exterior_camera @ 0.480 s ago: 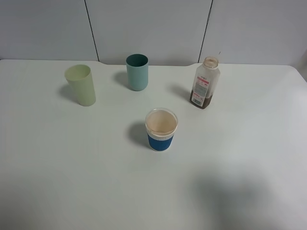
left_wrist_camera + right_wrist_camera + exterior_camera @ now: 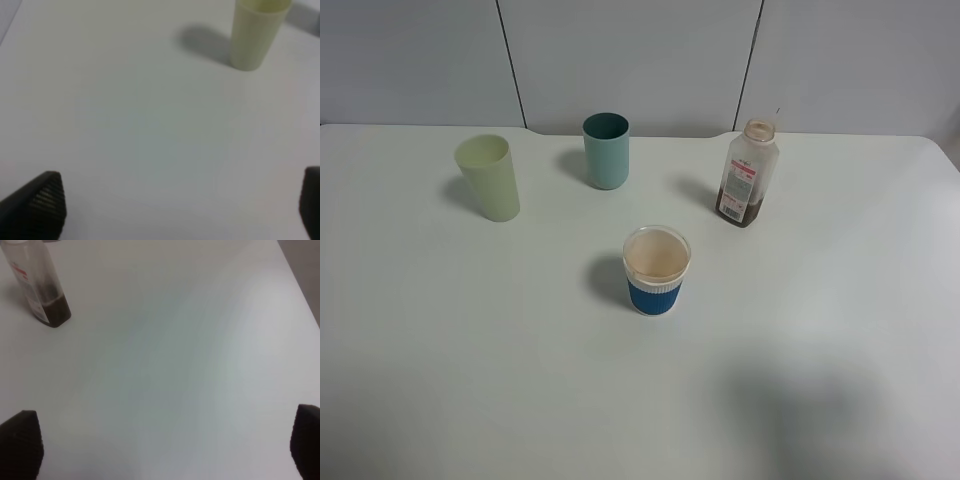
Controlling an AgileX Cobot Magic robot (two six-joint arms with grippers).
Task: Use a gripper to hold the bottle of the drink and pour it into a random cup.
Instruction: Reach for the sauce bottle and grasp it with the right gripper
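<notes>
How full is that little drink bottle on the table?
Mostly empty. The bottle stands upright, and the brown liquid fills only its bottom part; above that it looks clear.

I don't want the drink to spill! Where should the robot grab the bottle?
Probably the bottle at its flat-sided middle, by the label. It stands upright with nothing on its right, so the open right gripper could come in level from there.
</notes>
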